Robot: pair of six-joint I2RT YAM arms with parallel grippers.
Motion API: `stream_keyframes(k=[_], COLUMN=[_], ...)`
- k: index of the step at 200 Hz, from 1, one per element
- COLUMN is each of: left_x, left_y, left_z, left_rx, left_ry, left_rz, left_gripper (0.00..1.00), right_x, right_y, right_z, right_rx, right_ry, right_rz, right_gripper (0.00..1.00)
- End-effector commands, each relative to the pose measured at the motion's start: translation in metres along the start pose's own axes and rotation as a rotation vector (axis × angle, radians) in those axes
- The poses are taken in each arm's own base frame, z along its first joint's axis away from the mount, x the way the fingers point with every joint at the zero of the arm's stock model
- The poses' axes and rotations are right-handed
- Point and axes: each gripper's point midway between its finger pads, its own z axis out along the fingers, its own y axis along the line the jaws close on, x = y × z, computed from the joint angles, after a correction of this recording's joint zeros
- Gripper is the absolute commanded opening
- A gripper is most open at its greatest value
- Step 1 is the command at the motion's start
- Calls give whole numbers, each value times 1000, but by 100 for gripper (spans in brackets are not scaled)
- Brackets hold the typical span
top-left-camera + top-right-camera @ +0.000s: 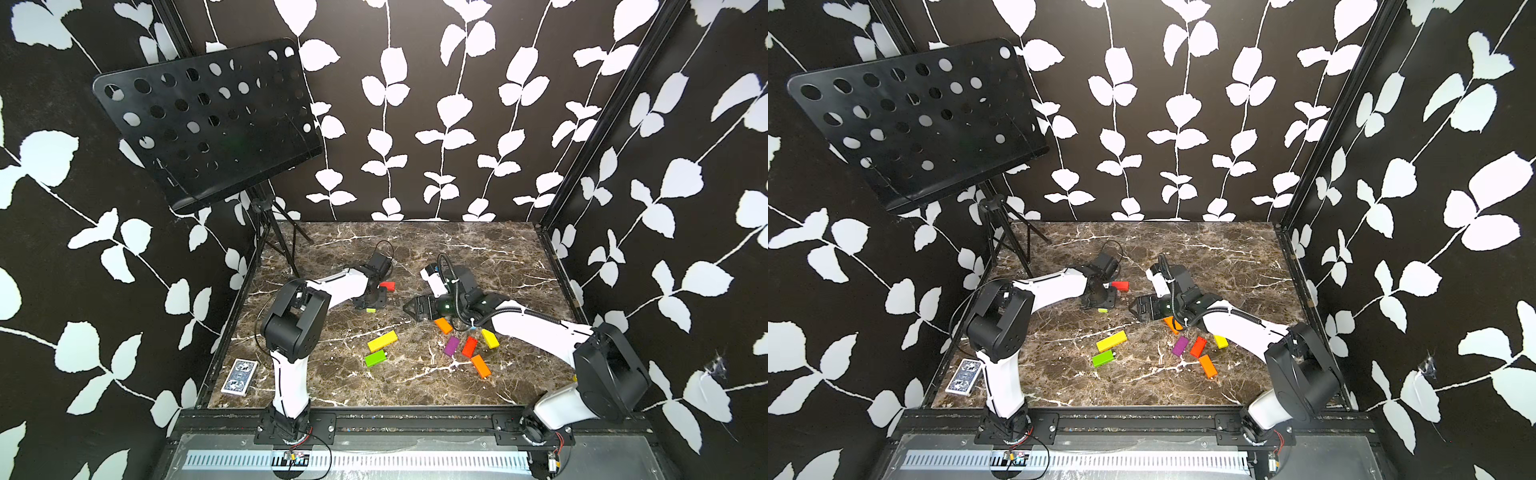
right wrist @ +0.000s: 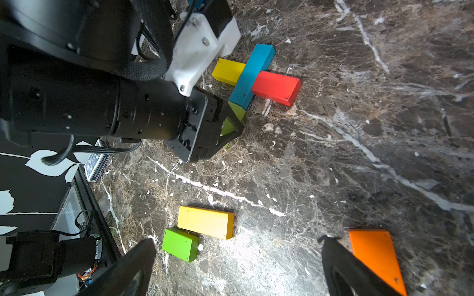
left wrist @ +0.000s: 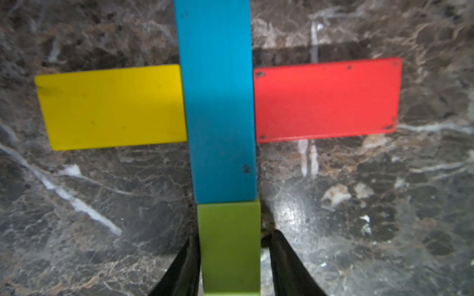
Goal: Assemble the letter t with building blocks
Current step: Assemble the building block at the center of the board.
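The letter t lies flat on the marble: a long blue stem (image 3: 218,102), a yellow block (image 3: 110,107) and a red block (image 3: 325,100) as crossbar arms, and a green block (image 3: 229,256) butted against the stem's near end. My left gripper (image 3: 233,233) is part open around that green block, one finger on each long side. In both top views the arm hides most of the figure; only the red block (image 1: 388,286) and a green tip (image 1: 371,309) show. My right gripper (image 2: 238,239) hangs wide open and empty over bare marble, to the figure's right (image 1: 409,309).
Loose building blocks lie nearer the front: yellow (image 1: 382,340), green (image 1: 376,358), orange (image 1: 443,325), purple (image 1: 451,346), red (image 1: 470,347), yellow (image 1: 490,338), orange (image 1: 481,365). A card deck (image 1: 239,376) sits front left. A music stand (image 1: 208,120) stands at the back left corner.
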Motion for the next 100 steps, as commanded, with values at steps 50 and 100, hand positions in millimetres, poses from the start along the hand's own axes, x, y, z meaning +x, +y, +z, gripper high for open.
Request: stream_keyframes(k=[50, 100], left_x=[31, 37], left_y=[11, 19], left_z=[19, 17], left_rx=[-5, -29], left_ry=[113, 115], left_rz=[24, 3], left_gripper=[51, 49], right_x=[-3, -2], right_y=[2, 2], right_z=[-4, -4], right_rx=[-14, -17], right_ry=[-26, -25], right_rz=[-13, -13], right_gripper=[99, 99])
